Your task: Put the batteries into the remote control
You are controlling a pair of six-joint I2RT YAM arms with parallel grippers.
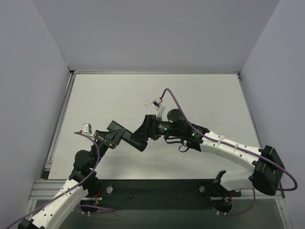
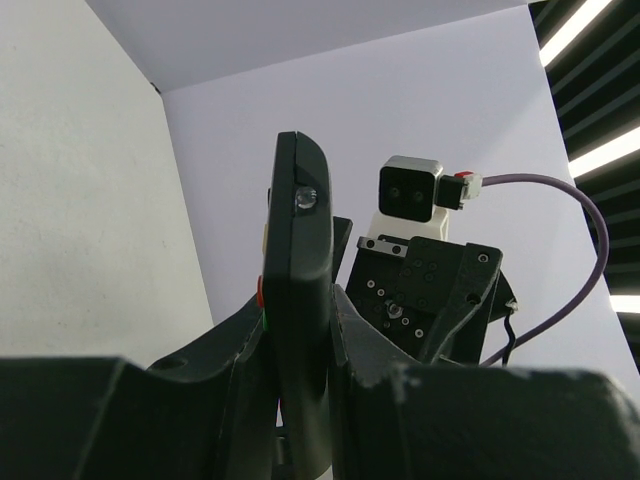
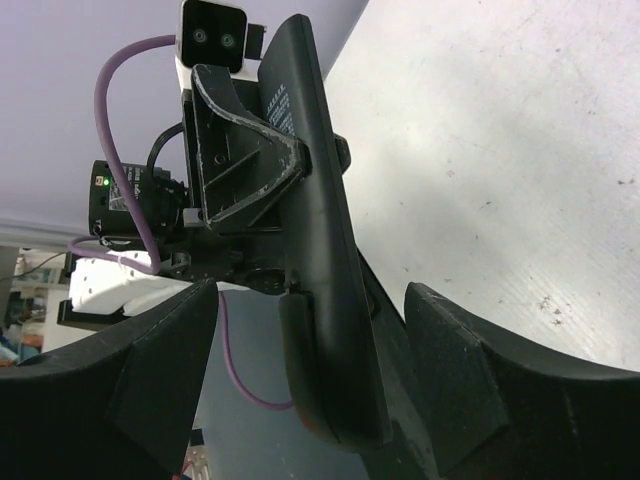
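Remote [image 3: 322,250] hangs off the table [image 3: 500,150], held between the two arms just below the middle of the top view. The left gripper [image 2: 298,340] is clamped on its two faces, so in the left wrist view the remote stands edge-on up the centre of the frame, with a red button showing on its left edge. In the right wrist view its printed back runs from top centre down to bottom centre. The right gripper [image 3: 310,320] is spread wide, one finger at lower left and one at lower right, with the remote's lower end in the gap between them; neither finger appears to touch it.

No batteries show in any view, and whether the back cover is on or off cannot be told from here.

The step looks like a hand-over or a second grip on the remote, made ahead of any loading. Next, the right fingers would need to close squarely on the lower end while the left holds firm, without twisting the remote out of line.
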